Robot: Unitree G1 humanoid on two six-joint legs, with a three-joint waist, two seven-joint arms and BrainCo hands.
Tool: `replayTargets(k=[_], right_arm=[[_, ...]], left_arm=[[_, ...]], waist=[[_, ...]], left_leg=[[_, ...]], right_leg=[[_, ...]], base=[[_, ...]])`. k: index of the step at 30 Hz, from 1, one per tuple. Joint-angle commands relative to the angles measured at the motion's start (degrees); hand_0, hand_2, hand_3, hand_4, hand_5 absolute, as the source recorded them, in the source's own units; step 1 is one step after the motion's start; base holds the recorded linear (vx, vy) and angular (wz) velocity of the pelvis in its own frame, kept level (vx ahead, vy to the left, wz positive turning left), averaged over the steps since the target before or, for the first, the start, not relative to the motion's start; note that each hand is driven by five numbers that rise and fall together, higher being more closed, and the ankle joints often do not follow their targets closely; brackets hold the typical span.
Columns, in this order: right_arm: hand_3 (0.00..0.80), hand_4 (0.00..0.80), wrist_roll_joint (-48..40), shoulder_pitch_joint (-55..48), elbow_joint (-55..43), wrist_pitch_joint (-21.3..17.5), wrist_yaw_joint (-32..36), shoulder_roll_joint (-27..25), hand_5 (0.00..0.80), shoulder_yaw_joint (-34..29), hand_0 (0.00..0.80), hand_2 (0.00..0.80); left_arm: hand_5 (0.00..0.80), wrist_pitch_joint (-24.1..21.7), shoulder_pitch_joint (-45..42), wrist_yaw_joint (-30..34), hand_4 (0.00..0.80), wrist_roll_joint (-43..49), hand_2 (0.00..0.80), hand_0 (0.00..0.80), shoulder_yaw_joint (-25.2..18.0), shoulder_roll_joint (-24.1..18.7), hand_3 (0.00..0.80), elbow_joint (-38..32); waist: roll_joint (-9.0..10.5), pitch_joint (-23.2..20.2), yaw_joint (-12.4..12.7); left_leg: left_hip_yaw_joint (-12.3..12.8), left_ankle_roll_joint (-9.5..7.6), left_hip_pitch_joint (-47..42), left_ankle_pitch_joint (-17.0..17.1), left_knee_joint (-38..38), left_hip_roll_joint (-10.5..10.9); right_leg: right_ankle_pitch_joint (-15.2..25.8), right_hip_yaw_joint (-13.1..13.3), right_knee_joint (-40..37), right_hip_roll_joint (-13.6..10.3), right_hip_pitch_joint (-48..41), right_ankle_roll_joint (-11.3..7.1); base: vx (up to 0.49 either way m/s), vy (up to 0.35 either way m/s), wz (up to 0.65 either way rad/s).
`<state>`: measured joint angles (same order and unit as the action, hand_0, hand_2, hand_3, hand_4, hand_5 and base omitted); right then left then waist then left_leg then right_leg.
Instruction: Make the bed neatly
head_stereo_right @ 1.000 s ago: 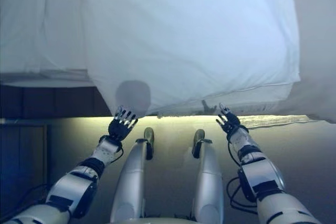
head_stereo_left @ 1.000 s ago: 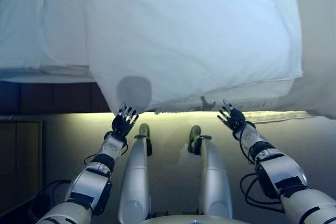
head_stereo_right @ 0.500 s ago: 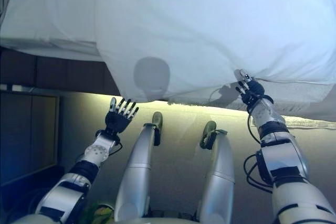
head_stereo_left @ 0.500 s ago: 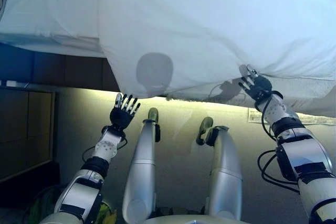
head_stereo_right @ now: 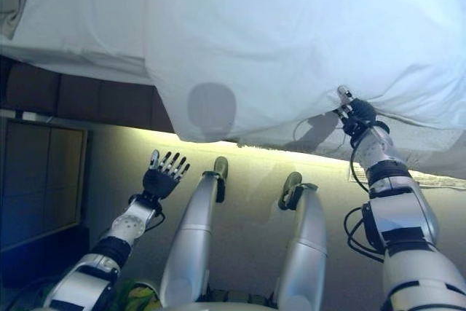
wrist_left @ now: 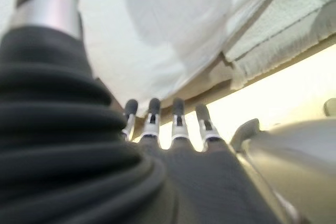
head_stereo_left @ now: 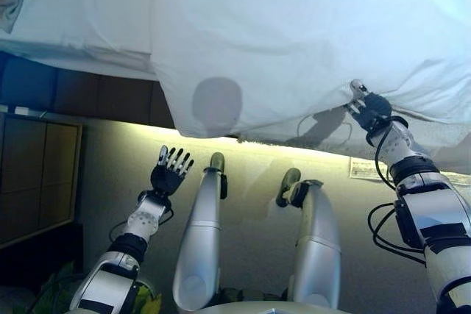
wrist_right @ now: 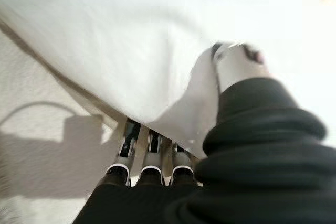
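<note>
A white duvet [head_stereo_left: 294,27] covers the bed and hangs over its near edge. My right hand [head_stereo_left: 372,106] is at the duvet's lower edge on the right. In the right wrist view its fingers [wrist_right: 149,153] go under the duvet's hem [wrist_right: 131,35] and its thumb [wrist_right: 236,64] lies on top, starting to close on the cloth. My left hand [head_stereo_left: 168,176] is open with fingers spread, below the duvet's hanging left corner and apart from it. The left wrist view shows its straight fingers [wrist_left: 178,124] and the duvet [wrist_left: 173,19] beyond them.
The white mattress side [head_stereo_left: 449,137] shows under the duvet on the right. A flatter white sheet [head_stereo_left: 81,12] covers the bed's left part. A dark bed base [head_stereo_left: 73,90] and a wooden cabinet [head_stereo_left: 37,174] are at the left. A paper label [head_stereo_left: 368,169] lies on the floor.
My right hand has risen to the duvet's edge and is closing on it. My left hand has dropped away from the duvet's left corner. The camera has shifted.
</note>
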<state>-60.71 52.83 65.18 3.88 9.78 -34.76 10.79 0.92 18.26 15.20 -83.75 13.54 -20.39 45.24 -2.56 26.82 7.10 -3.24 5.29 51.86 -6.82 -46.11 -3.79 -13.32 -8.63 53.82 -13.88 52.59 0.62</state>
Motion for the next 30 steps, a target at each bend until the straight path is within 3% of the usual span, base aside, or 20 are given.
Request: replayTargets(k=[1,13,20,24,30], right_arm=[[0.8,0.8,0.2,0.8,-3.4,0.6,4.4,-1.6,0.8,0.3,0.8,0.8],[0.8,0.8,-1.4,-4.0,-6.8,4.9,11.1,5.7,0.8,1.7,0.8,0.8],[0.8,0.8,-3.5,-4.5,-13.1,5.9,8.4,10.5,0.8,3.9,0.8,0.8],[0.8,0.8,-7.8,-4.2,-18.1,5.0,5.8,13.3,0.8,4.6,0.8,0.8],[0.8,0.8,-12.4,-2.4,-25.5,1.6,3.5,17.3,0.8,7.0,0.8,0.8]], left_arm=[[0.0,0.5,-3.1,1.6,0.0,5.5,0.0,0.0,1.9,0.5,0.0,-0.4],[0.0,0.3,-1.0,-0.1,0.0,14.2,0.0,0.0,5.2,0.8,0.0,3.3],[0.0,0.4,2.2,-6.3,0.0,14.2,0.0,0.0,4.9,3.7,0.0,3.6],[0.0,2.8,4.7,-8.7,0.0,10.9,0.0,0.0,5.0,6.8,0.0,5.3],[0.0,9.4,8.3,-8.7,0.0,-5.5,0.0,0.0,5.0,12.1,0.0,9.8]], waist=[[-0.58,-4.0,0.5],[2.49,-8.8,-0.6],[3.37,-13.2,-1.7],[4.3,-14.7,-2.2],[7.14,-14.6,-3.2]], left_leg=[[3.4,-4.82,-5.9,-2.6,3.9,0.3],[5.6,-1.26,-24.9,3.7,24.5,-2.0],[7.2,-0.56,-35.4,8.8,37.0,-2.6],[7.7,-0.27,-39.1,9.6,40.9,-3.1],[8.0,-0.04,-39.4,8.8,40.2,-4.3]], right_leg=[[4.1,0.2,-8.1,0.6,-6.7,-1.42],[8.0,-2.6,-29.7,2.4,-26.5,-3.99],[12.4,-3.9,-42.4,3.9,-37.3,-4.43],[12.8,-4.2,-45.2,4.7,-40.7,-4.54],[12.6,-4.2,-45.4,6.1,-41.3,-4.14]], base=[[0.055,-0.014,-0.02],[0.104,-0.019,-0.1],[0.135,-0.006,-0.05],[0.131,-0.036,-0.06],[0.049,-0.118,0.01]])
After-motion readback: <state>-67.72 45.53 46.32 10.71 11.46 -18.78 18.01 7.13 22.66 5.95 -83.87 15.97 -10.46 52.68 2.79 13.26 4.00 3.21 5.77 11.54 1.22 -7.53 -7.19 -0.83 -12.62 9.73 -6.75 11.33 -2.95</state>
